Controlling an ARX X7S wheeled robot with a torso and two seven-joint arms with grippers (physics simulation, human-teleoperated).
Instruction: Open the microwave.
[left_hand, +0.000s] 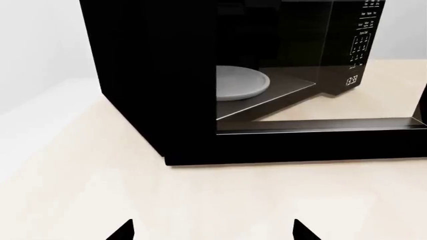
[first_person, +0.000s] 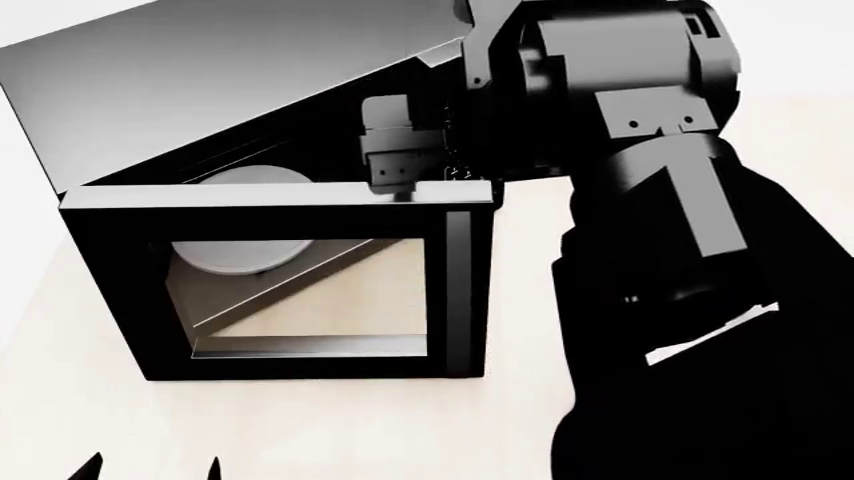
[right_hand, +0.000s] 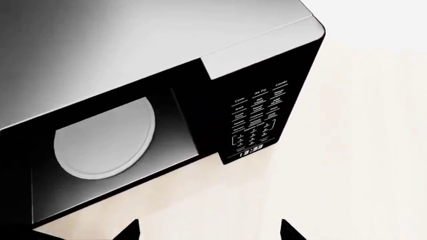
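The black microwave (first_person: 227, 90) with its grey-sheen top stands on a pale table. Its glass-windowed door (first_person: 461, 290) is swung wide open toward me. The white turntable (right_hand: 103, 137) shows in the open cavity, with the keypad (right_hand: 257, 120) and clock beside it. In the left wrist view the microwave (left_hand: 153, 75) is seen from the front, through the door's window, with the turntable (left_hand: 240, 82) inside. My left gripper (left_hand: 213, 231) is open and empty, low over the table in front of the door. My right gripper (right_hand: 210, 231) is open and empty above the microwave's front.
My right arm (first_person: 641, 200) fills the right side of the head view and hides the keypad there. The open door juts out over the beige table (left_hand: 267, 200). A white wall stands behind the microwave.
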